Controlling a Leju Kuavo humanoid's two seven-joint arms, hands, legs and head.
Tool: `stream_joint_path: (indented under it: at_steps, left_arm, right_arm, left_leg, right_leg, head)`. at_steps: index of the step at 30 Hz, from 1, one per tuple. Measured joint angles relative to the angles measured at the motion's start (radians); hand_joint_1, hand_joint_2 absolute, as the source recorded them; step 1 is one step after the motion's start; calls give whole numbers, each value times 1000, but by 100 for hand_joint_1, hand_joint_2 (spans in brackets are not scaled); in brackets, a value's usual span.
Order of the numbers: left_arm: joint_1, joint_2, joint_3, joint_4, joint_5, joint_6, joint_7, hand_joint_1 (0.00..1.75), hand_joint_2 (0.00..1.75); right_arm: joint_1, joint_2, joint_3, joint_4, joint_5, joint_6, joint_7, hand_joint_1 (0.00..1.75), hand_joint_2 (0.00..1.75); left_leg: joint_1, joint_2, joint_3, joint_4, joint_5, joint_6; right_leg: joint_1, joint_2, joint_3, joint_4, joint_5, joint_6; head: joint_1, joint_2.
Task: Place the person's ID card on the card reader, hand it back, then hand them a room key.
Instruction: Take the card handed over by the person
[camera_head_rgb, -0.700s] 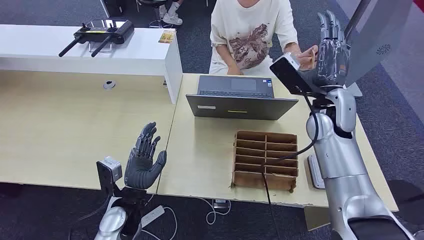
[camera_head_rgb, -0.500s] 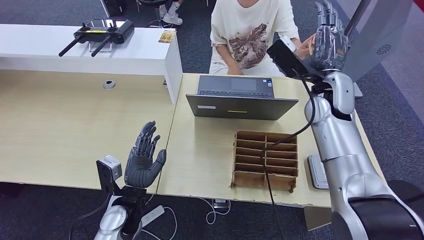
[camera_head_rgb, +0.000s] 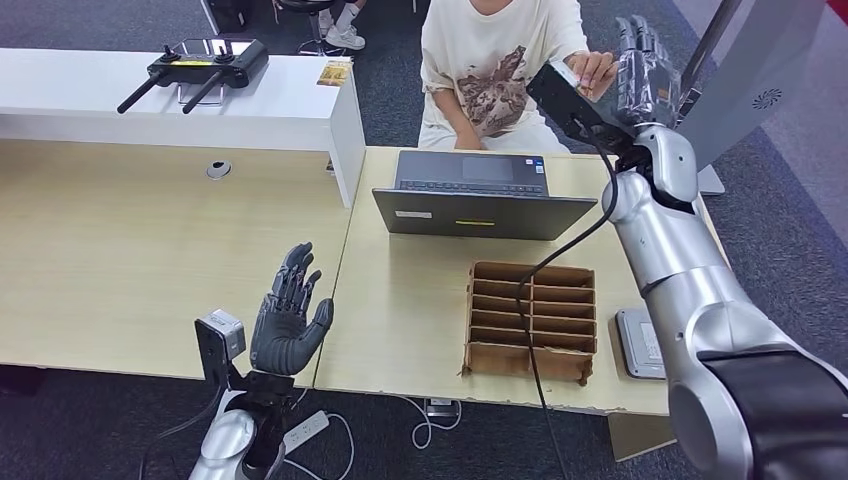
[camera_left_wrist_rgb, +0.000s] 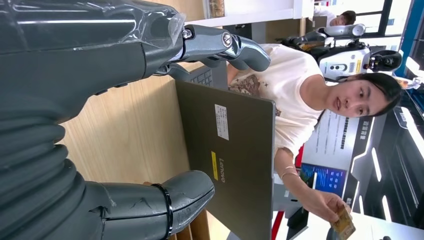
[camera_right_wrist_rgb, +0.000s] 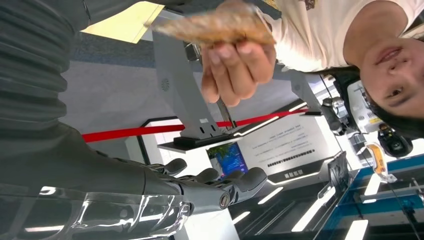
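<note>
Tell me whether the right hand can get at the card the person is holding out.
Probably yes. The right hand is raised beside the person's hand, which holds the card, and nothing stands between them; its fingers are apart.

I can read "Lenovo" on the laptop lid (camera_left_wrist_rgb: 225, 170), beside its yellow strip; the white sticker's print there stays illegible.

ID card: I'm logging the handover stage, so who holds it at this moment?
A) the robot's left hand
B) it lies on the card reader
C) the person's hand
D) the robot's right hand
C: in the right wrist view the ID card is pinched in the person's hand, while the robot's right hand has its fingers spread apart from it, holding nothing.
</note>
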Motion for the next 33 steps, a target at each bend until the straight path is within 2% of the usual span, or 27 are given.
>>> stream_joint_path:
  at_steps: [8,9,13,14,18,33]
  left_arm:
    - [0,0,0,0,1,0,0,0,175]
    - [0,0,0,0,1,0,0,0,175]
    - [0,0,0,1,2,0,0,0,175]
    - [0,0,0,1,2,0,0,0,175]
    - [0,0,0,1,2,0,0,0,175]
    - [0,1,0,1,5,3,0,0,175]
  right_arm:
    - [-18,0,-4,55,18,-1,4,0,175]
    - [-19,0,-4,59,19,-1,4,8,175]
    - [-22,0,-5,71,29,-1,2,161,175]
    - [-22,0,-5,74,30,-3,2,169,175]
    - [-23,0,-7,81,30,-9,-2,175,175]
    - [-23,0,-44,83,8,-24,-16,175,175]
  left_leg:
    - [0,0,0,0,0,0]
    - [0,0,0,0,0,0]
    - [0,0,0,0,0,0]
    - [0,0,0,0,0,0]
    - [0,0,0,0,0,0]
    - [0,0,0,0,0,0]
  right_leg:
    - [0,0,0,0,0,0]
    - [0,0,0,0,0,0]
    - [0,0,0,0,0,0]
    - [0,0,0,0,0,0]
    - [0,0,0,0,0,0]
    - [0,0,0,0,0,0]
  head:
    - [0,0]
    - [0,0]
    - [0,0]
    - [0,0]
    - [0,0]
    - [0,0]
